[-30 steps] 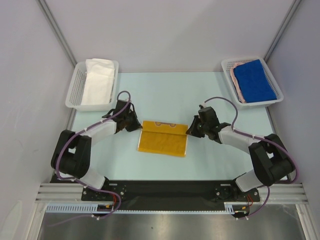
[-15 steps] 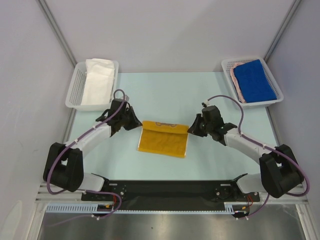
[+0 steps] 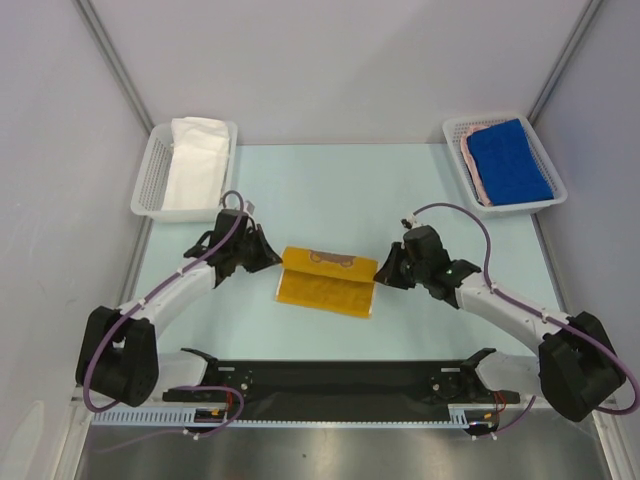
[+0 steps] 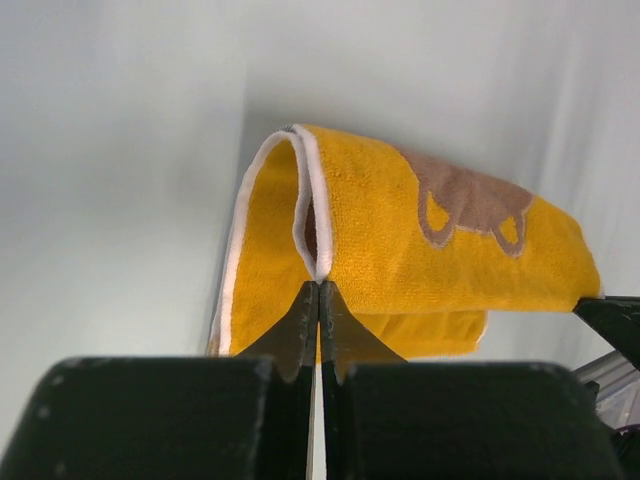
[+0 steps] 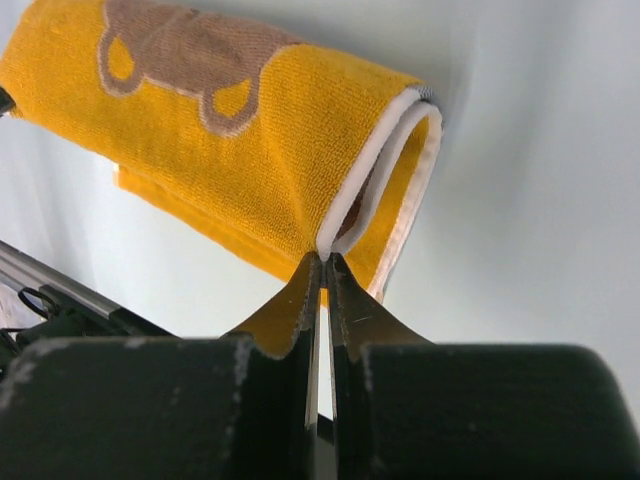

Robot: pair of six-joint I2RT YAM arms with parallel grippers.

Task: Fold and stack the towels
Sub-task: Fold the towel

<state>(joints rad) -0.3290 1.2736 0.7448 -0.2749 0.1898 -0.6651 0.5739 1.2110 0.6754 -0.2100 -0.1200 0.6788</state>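
Pinching the white-trimmed edge of the yellow-orange towel [image 3: 327, 285] at its left end, your left jaws are shut on 2 layers of it; your right jaws clamp the same doubled edge at the right end. The cloth is soft, short-napped terry, and between the 2 grips it curls over into a rounded loop, with the lower layer lying flat on the pale green surface [image 3: 330, 190] in the middle, near the arms. A brown bear print [image 4: 470, 200] rides on top of the roll.

Compared with 1 second ago, both jaws have risen a little, and more of the bear shows.

At the far left corner, a white mesh basket [image 3: 145, 185] holds a folded white towel [image 3: 195, 165]. At the far right, another basket [image 3: 553, 175] holds a blue towel [image 3: 508, 160] on a pinkish towel [image 3: 470, 165]. Both are well apart from the fold.
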